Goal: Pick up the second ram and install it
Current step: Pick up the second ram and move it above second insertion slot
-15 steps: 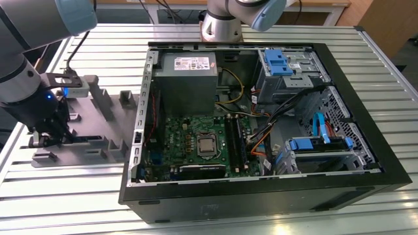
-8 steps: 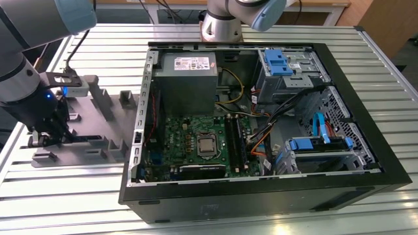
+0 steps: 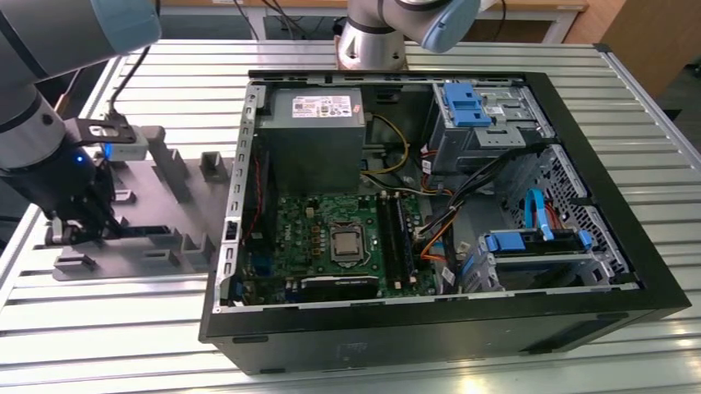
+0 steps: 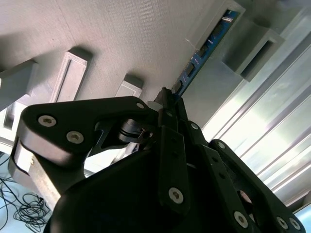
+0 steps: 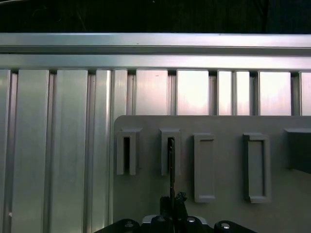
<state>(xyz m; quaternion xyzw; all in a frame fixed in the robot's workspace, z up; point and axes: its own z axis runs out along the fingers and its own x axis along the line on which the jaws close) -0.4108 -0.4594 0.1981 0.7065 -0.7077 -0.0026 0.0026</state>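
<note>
Grey tray holds the second ram, end effector clamped on its partly hidden edge.

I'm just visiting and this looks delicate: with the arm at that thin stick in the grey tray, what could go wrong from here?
1. The gripper pinches the second ram by its thin edge while its far end sits in a slot of the grey tray; a tilted lift might jam or bend it.
2. Such a narrow hold could let it swivel or slip.
3. Loose cables lie beside the memory slots and might snag it.
</note>
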